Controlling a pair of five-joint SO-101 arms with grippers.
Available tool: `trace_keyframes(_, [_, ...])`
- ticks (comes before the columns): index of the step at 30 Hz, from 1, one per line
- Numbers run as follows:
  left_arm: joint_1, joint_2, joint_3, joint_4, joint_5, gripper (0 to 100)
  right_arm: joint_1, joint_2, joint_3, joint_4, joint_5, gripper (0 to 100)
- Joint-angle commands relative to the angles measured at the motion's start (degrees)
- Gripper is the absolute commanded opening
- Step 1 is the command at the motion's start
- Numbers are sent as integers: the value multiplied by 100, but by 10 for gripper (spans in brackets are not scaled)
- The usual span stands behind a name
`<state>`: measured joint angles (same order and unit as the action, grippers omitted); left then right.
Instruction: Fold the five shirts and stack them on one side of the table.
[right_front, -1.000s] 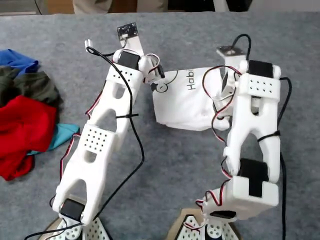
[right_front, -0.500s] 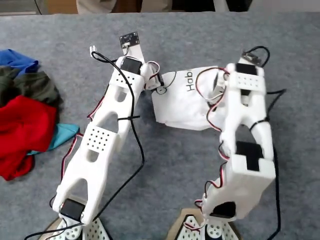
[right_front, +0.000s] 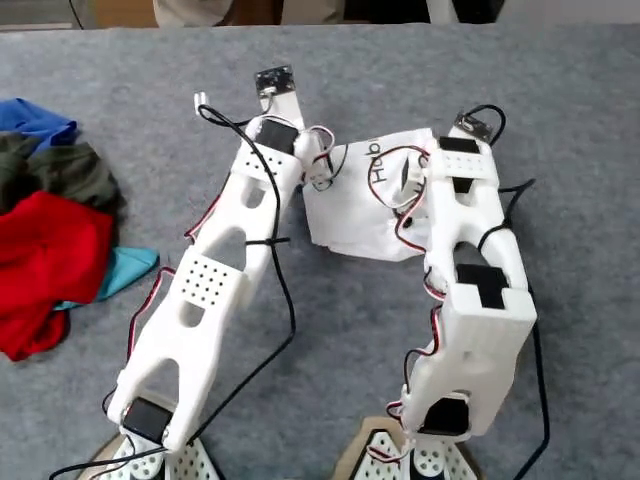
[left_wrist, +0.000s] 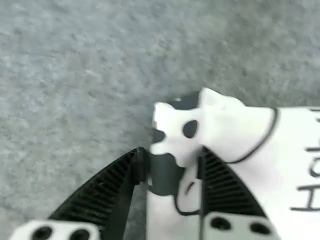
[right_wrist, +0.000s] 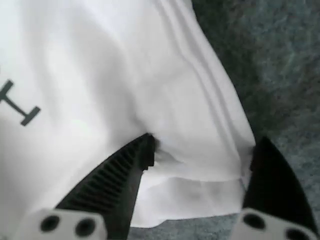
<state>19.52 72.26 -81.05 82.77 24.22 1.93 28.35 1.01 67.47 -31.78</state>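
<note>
A white shirt (right_front: 358, 208) with dark print lies folded small at the table's middle, between my two arms. My left gripper (right_front: 322, 166) is at the shirt's left far corner. In the left wrist view it (left_wrist: 170, 165) is closing, about half open, with the printed shirt (left_wrist: 240, 135) edge between its black fingers (left_wrist: 125, 175). My right gripper (right_front: 418, 172) is over the shirt's right side. It (right_wrist: 200, 150) is open wide, its fingertips straddling a creased fold of the shirt (right_wrist: 100, 75) near its edge. A pile of shirts sits at the left: red (right_front: 45, 255), dark green (right_front: 60, 170), blue (right_front: 35, 118) and teal (right_front: 128, 268).
The grey felt table (right_front: 600, 120) has free room to the right of the arms and along the far edge. Both arm bases stand at the near edge. A black cable (right_front: 285, 300) hangs from the left arm.
The right arm swung left and down over the shirt's right side. The left gripper shifted slightly right and toward the near edge at the shirt's corner. The shirt looks narrower.
</note>
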Motion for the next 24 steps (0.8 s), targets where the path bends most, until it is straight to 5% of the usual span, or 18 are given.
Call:
trace_keyframes(1, [149,-40,-79,-105,-18,115,-4,127,-22,-211,-53,114])
trace_keyframes(8, [158,-40,-62,-316,-18,19,4,136,-48,-158,-44,41])
trace_keyframes(18, [176,-92,-79,-273,-18,18,716,127,-110,167,114,5])
trace_keyframes(24, [264,-92,-607,281,149,236,1481,127,-242,607,545,5])
